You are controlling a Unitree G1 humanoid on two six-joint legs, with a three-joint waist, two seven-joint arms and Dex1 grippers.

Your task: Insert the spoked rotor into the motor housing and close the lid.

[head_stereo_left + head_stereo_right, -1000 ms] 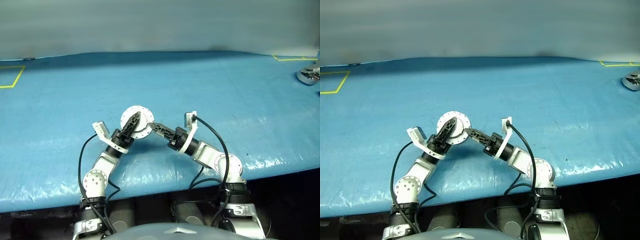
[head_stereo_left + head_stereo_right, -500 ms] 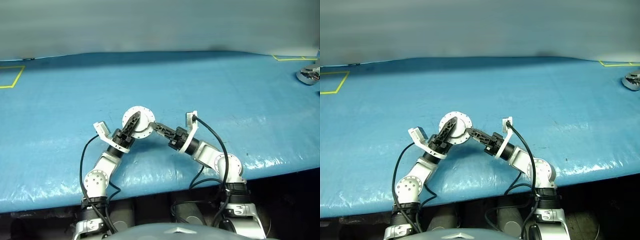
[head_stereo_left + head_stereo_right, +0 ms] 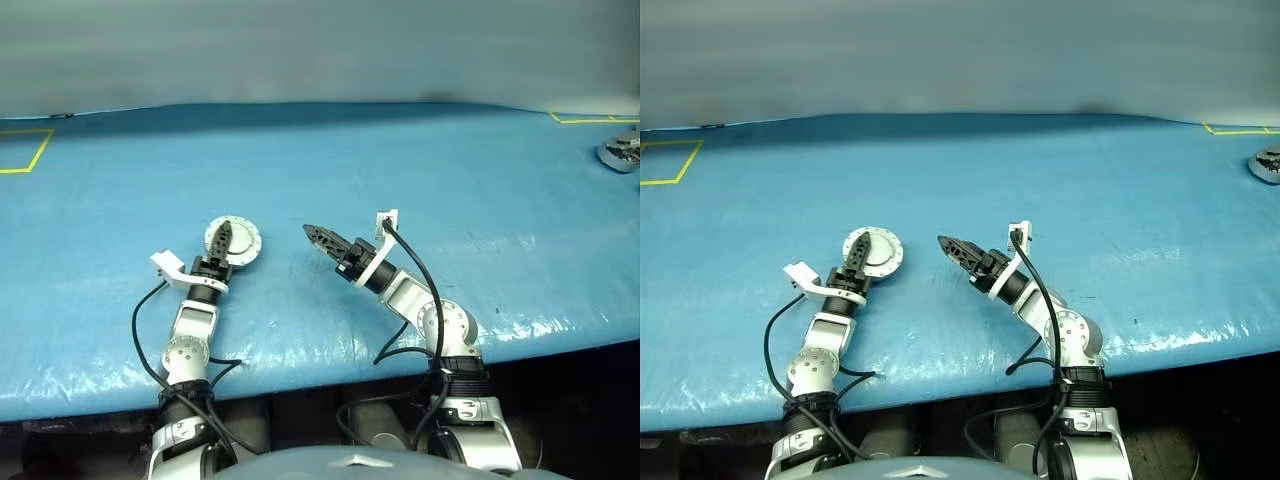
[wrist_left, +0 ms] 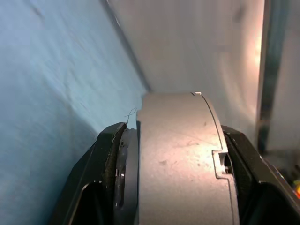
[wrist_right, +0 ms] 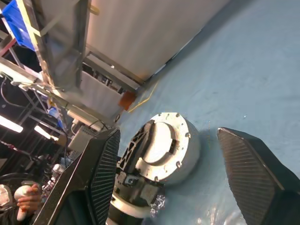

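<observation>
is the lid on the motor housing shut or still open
Shut. The lid lies flat on the motor housing, plain outer face up, no windings visible. The left gripper is clamped around the closed unit; the right gripper is open beside it.

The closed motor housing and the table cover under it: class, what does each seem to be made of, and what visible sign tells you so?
Motor housing: probably metal, pale grey with a dull machined look, small screws around its lid. Table cover: likely a blue plastic sheet, glossy and wrinkled, with glare near the front edge.

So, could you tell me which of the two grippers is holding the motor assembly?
The left gripper: its fingers clamp the closed lid and housing, while the right gripper hangs open and empty beside it.
</observation>
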